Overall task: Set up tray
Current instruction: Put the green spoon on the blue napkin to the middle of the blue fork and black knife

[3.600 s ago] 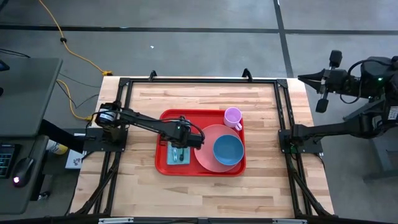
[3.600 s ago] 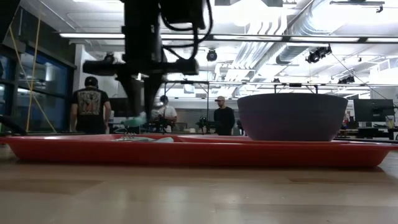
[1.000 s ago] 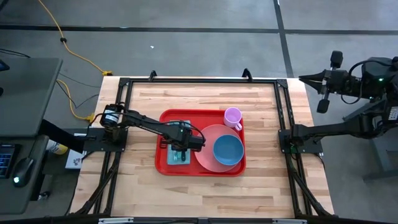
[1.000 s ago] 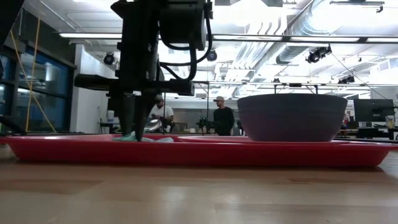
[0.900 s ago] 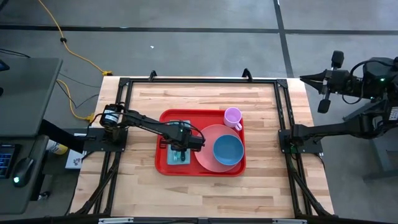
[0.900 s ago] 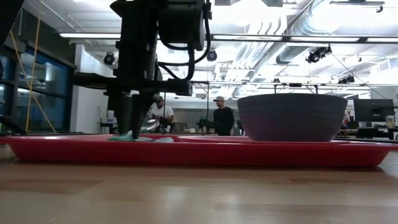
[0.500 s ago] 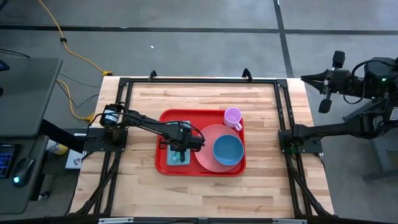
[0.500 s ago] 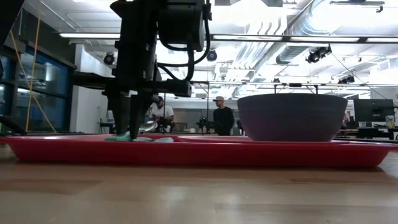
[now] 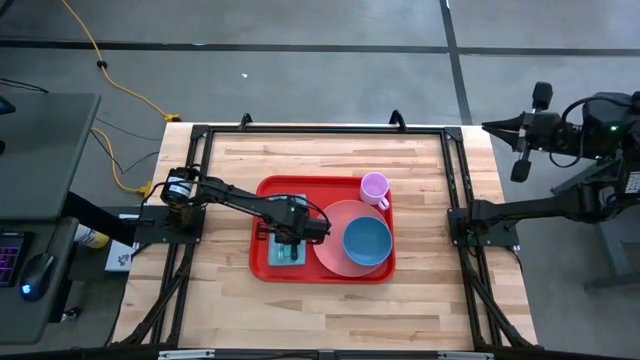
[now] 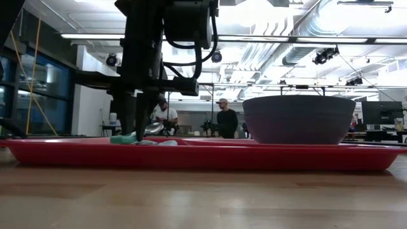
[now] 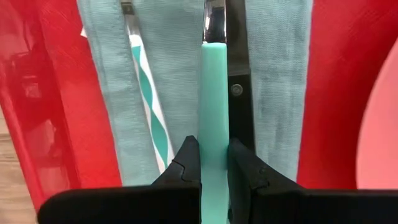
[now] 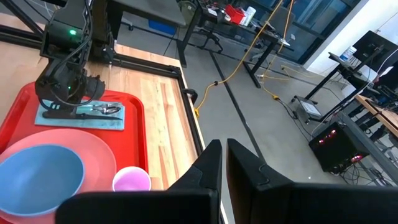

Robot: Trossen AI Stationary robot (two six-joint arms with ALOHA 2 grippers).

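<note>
Tray (image 9: 322, 243) sits near centre of the bench (image 9: 420, 170), carrying a pink plate (image 9: 335, 232) with a blue bowl (image 9: 367, 241) at its 3 o'clock side, a lilac cup (image 9: 374, 186) at 1 o'clock, and a pale blue napkin (image 9: 287, 252) at 9 o'clock.

Left claw (image 11: 214, 158) is over the napkin, clenched on the mint-green handle of a utensil (image 11: 214, 112). Compared with a few seconds ago it has come lower and shifted slightly toward the tray's near edge; over the last second there is almost no movement, and the grip has not loosened. Reading: the utensil is being laid on the napkin beside those already there, release not yet made.

Right claw (image 12: 221, 168) is parked off the bench at 3 o'clock, fingers pressed together, empty, unchanged.

Hard to make out: the held utensil's working end is cut off in the left wrist view, so its type is uncertain. A dark-handled piece (image 11: 239, 93) lies against it, and a striped handle (image 11: 146, 93) lies uncovered on the napkin. In the low view the tray rim hides whether the utensil touches the cloth.
</note>
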